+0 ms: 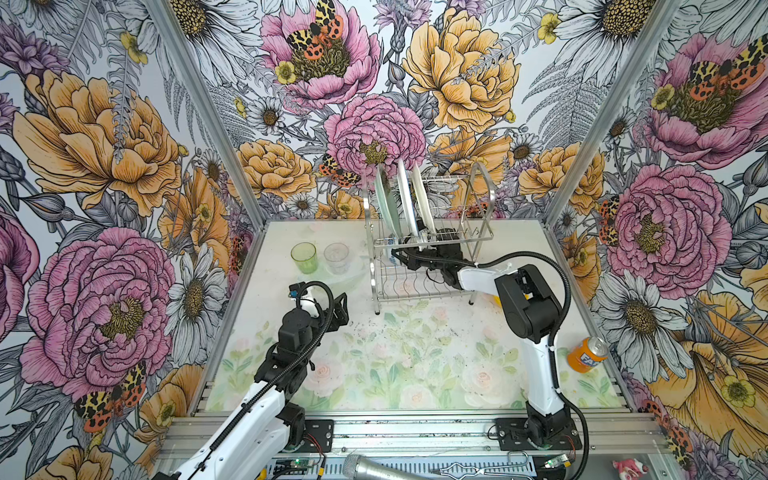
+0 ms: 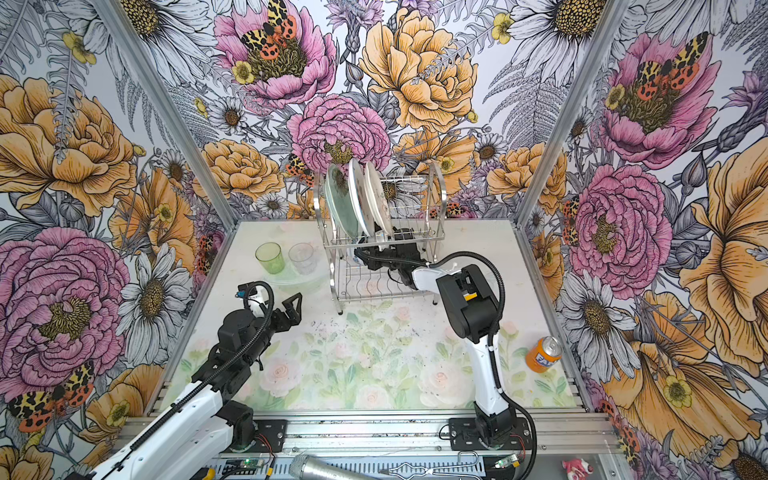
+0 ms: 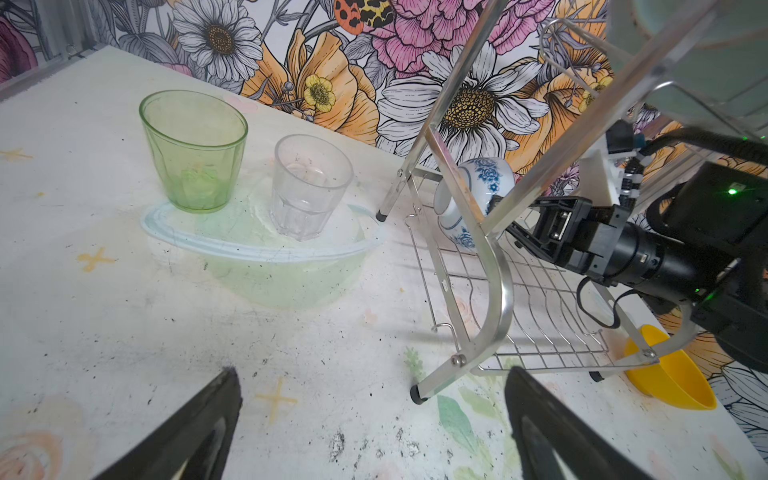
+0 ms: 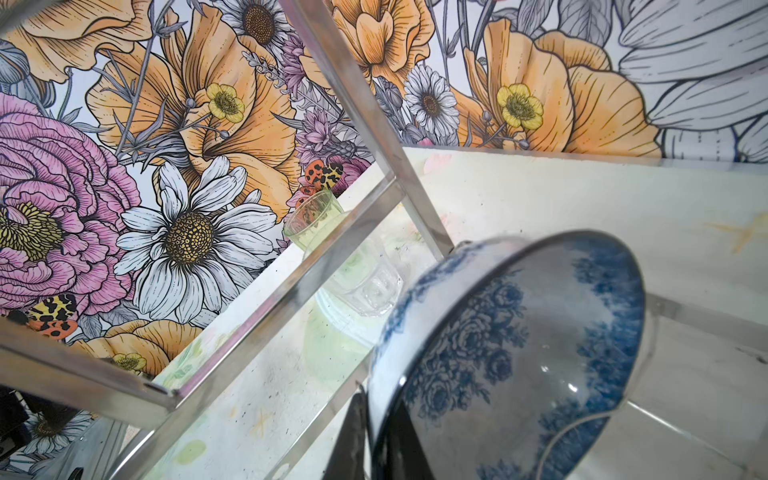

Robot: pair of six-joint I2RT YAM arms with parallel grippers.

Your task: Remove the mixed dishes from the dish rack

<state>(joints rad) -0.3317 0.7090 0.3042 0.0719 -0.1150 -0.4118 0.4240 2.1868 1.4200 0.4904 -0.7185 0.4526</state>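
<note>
The front and middle of the table (image 1: 395,374) are bare but for an orange Fanta can at the front right. At the back stands the dish rack (image 1: 432,286): three plates (image 1: 406,199) fill the left of its top shelf, and the right arm (image 1: 482,276) fills the lower one. A green tumbler (image 1: 304,257) and a clear tumbler (image 1: 336,257) stand close together left of it.

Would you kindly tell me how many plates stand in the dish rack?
3, upright side by side on the top tier of the dish rack: green plate leftmost, white plate middle, cream plate rightmost. None seems hidden.
</note>
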